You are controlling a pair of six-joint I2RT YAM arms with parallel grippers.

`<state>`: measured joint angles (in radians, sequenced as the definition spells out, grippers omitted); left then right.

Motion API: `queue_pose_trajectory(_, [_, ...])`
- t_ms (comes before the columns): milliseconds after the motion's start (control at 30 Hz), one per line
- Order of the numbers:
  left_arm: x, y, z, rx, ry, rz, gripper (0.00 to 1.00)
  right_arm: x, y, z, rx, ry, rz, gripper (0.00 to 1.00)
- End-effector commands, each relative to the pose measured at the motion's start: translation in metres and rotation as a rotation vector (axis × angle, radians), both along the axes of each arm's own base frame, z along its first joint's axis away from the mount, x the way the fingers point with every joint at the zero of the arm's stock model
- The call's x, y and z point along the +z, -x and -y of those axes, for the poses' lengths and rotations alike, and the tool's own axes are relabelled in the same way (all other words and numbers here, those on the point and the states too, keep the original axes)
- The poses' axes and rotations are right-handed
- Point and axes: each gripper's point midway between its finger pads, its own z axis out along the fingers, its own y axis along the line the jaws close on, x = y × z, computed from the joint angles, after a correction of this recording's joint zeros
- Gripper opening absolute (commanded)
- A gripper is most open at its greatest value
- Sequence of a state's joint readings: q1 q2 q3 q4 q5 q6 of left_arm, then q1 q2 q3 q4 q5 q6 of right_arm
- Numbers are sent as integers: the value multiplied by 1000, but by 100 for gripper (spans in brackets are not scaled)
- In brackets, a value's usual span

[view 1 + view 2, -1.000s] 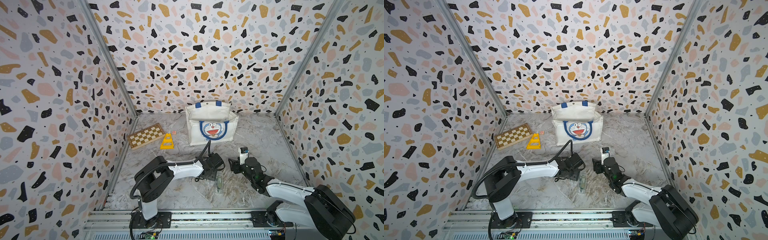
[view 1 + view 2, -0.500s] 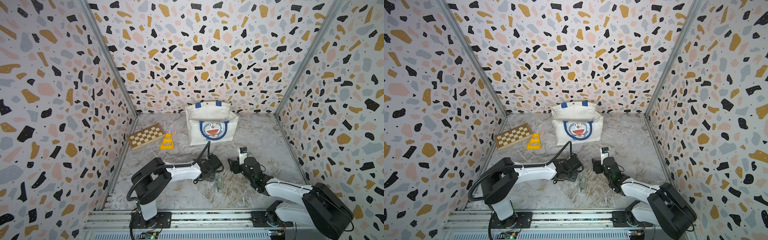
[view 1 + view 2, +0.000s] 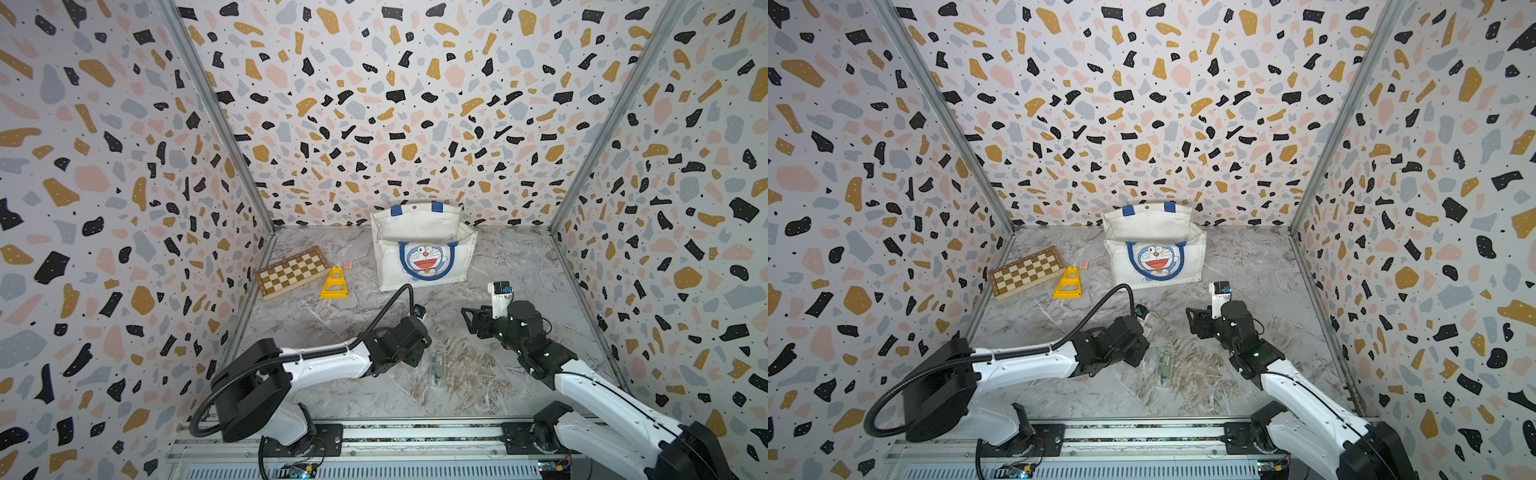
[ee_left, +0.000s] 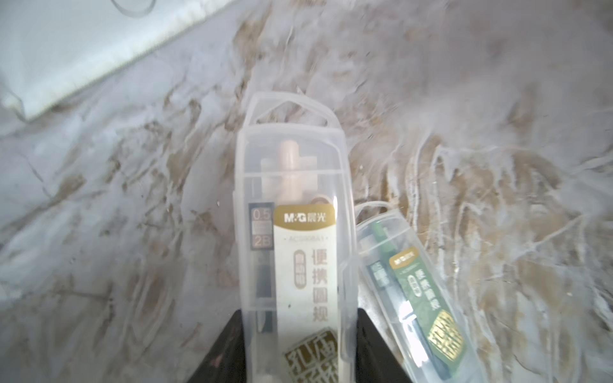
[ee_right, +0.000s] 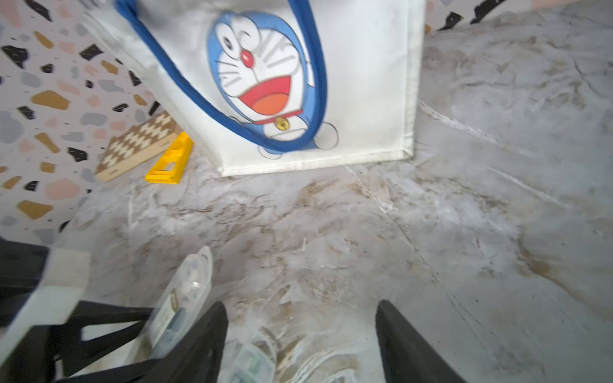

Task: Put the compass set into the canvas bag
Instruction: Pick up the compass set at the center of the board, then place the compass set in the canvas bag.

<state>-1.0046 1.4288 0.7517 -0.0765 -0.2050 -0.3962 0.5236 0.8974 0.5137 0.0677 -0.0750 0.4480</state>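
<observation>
Wooden chessboard [image 3: 291, 272] and yellow triangle stand [image 3: 333, 284] sat far off the left gripper's outer side. Clutter, judged irrelevant.

Left gripper [image 4: 300, 331] was clamped on the compass set [image 4: 292, 232], a clear plastic case with a white-and-gold label, gripped near one end so the hang-tab end stuck out ahead of the jaws. It looked tilted up off the table [image 4: 497, 199], but blur made that uncertain.

A second case [image 4: 408, 291] with a green label lay flat on the table, just beside the held one on the side towards the right gripper. It showed in both top views [image 3: 437, 363].

Canvas bag [image 3: 424, 249] stood upright, mouth open, well ahead of both grippers.

Right gripper [image 5: 302, 331] had its jaws apart and nothing between them, hovering near the held case.

Progress, my read: grasp done. Carry to the bag, drop and release were all left. Nothing visibly in the bag yet.

Hard to make out:
- The bag floor was hidden by its front wall.
- The left gripper's fingers were buried under the wrist in both top views.
- Both wrist views were smeared.
- The second case was cut off at the frame edge in the right wrist view.
- Whether the green case also had to go in was unclear.
</observation>
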Motion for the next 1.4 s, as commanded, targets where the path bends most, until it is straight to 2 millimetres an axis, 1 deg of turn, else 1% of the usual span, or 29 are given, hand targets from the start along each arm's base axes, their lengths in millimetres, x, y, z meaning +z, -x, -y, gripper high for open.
queue_pose_trajectory(0, [34, -5, 16, -125, 63, 162, 27, 19, 24, -7, 98, -12, -91, 75])
queue_pose_trajectory(67, [39, -3, 18, -177, 57, 192, 27, 32, 31, -16, 151, -49, -113, 76])
queue_pose_trajectory(167, [39, -6, 14, -174, 44, 227, 23, 42, 40, -30, 234, -103, -157, 76])
queue_pose_trajectory(267, [45, -2, 16, -199, 82, 262, 23, 43, 45, -40, 287, -135, -190, 76])
queue_pose_trajectory(367, [50, 6, 21, -261, 123, 285, 23, 42, 46, -46, 317, -142, -210, 76])
queue_pose_trajectory(500, [48, 11, 24, -314, 121, 298, 22, 42, 48, -57, 385, -166, -221, 76])
queue_pose_trajectory(633, [51, 14, 25, -338, 134, 309, 21, 44, 48, -66, 444, -166, -230, 76])
queue_pose_trajectory(933, [56, 20, 30, -382, 160, 310, 21, 34, 42, -75, 476, -161, -253, 75])
queue_pose_trajectory(1067, [63, 20, 29, -379, 171, 320, 21, 29, 41, -84, 499, -169, -266, 69])
queue_pose_trajectory(1200, [65, 16, 25, -346, 160, 331, 20, 17, 46, -85, 511, -169, -309, 64])
queue_pose_trajectory(1300, [69, 17, 25, -346, 177, 344, 20, 10, 49, -86, 511, -195, -326, 58])
queue_pose_trajectory(1367, [69, 16, 25, -344, 176, 343, 19, 9, 52, -90, 527, -233, -334, 53])
